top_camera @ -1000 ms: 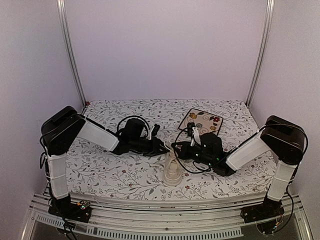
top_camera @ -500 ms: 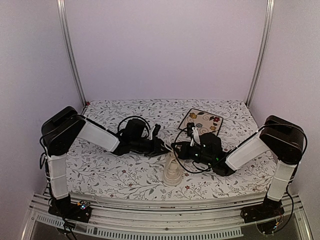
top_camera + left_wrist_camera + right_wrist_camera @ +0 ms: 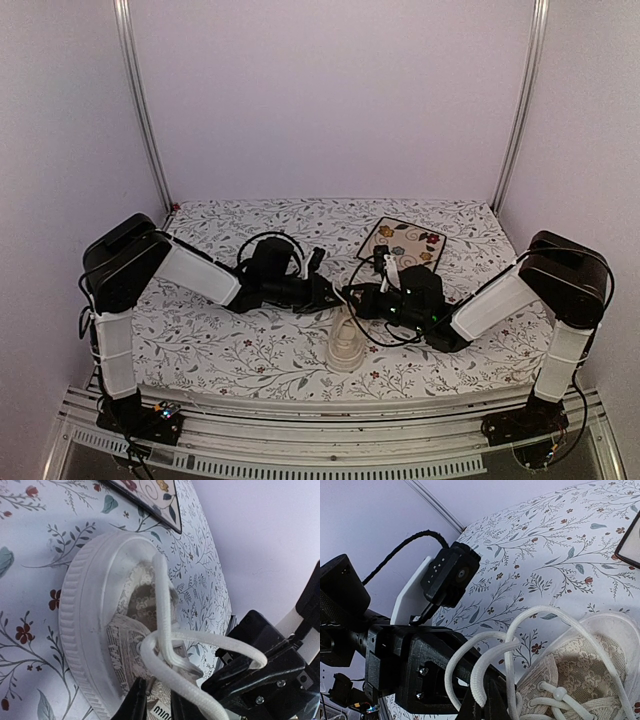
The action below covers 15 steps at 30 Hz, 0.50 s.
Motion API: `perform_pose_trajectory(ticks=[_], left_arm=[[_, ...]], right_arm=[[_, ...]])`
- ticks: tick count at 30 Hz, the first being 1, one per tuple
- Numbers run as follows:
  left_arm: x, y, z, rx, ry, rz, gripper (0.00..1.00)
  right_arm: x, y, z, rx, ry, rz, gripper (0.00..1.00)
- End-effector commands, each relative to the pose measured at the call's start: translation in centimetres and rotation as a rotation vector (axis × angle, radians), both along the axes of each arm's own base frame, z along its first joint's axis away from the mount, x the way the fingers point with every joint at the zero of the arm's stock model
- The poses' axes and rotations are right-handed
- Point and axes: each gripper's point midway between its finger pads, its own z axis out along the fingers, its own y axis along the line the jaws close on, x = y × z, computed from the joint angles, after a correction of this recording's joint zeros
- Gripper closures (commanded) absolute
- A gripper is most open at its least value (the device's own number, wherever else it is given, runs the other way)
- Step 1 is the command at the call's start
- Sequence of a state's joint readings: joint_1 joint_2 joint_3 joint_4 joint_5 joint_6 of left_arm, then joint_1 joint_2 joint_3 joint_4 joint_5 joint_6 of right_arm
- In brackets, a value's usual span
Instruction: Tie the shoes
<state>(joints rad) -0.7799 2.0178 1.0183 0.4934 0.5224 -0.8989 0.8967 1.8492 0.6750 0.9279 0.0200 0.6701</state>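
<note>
The cream-white canvas low-top sneaker sits near-centre, its long white laces raised. The right gripper is clamped on one loop. The left gripper straddles another, and I cannot tell whether it grips. Best to secure that, then draw the loops apart evenly.

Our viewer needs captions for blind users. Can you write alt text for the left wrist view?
A cream-white sneaker lies on a floral tablecloth with white laces looping up toward the camera. The left gripper's dark fingers show at the bottom edge by the laces; the right arm's black housing fills the lower right corner.
</note>
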Motion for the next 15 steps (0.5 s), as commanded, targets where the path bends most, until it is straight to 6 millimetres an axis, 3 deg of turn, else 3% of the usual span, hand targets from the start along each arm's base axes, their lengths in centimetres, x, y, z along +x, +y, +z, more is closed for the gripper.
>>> perform_pose_trajectory(ticks=[1, 7, 15], left_arm=[[0.1, -0.9, 2.4, -0.056, -0.038, -0.007, 0.8], [0.5, -1.1, 1.7, -0.047, -0.022, 0.012, 0.74], [0.8, -1.4, 1.0, -0.036, -0.003, 0.012, 0.73]], right_arm=[[-0.2, 0.7, 0.2, 0.016, -0.002, 0.015, 0.98], [-0.2, 0.7, 0.2, 0.014, -0.001, 0.012, 0.98], [-0.2, 0.3, -0.3, 0.001, 0.005, 0.001, 0.98]])
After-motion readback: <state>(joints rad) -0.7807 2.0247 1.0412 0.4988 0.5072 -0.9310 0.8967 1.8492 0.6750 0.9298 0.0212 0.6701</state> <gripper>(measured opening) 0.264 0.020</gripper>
